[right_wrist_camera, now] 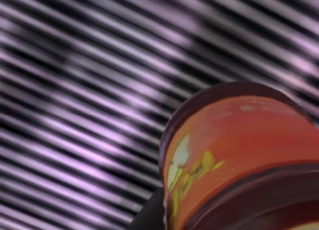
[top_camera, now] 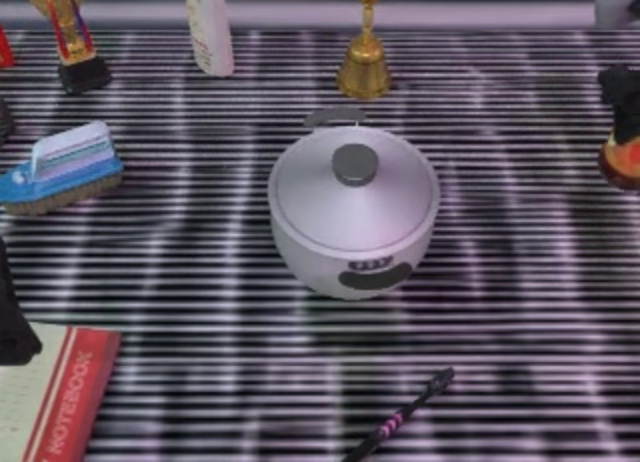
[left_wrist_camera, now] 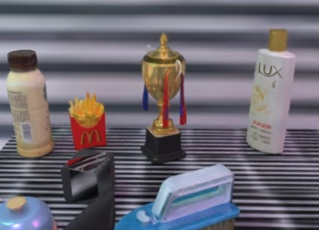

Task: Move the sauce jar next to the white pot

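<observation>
The white pot sits mid-table on the striped table, lid on, grey knob up, one dark handle facing the near edge and the other on the far side.

The sauce jar is well to the pot's right, at the top view's right edge and only partly in frame. The R gripper is a dark shape right over it and appears clamped on the jar. In the R wrist view the jar fills much of the frame, tilted, w/ orange-yellow label and dark rim showing and stripes behind it. Jar and pot are well apart.

The L gripper is parked far left of the pot, at the top view's left edge; can't tell how it's set.

Other items relative to the pot:
- A gold bell is just behind it.
- A white bottle is behind-left.
- A trophy is further left of that.
- A blue brush is to the left.
- A red notebook is front-left.
- A dark pen is in front, lying diagonal.

The L wrist view shows the trophy, the bottle, the brush, a fries box and a cream bottle w/ brown cap.
</observation>
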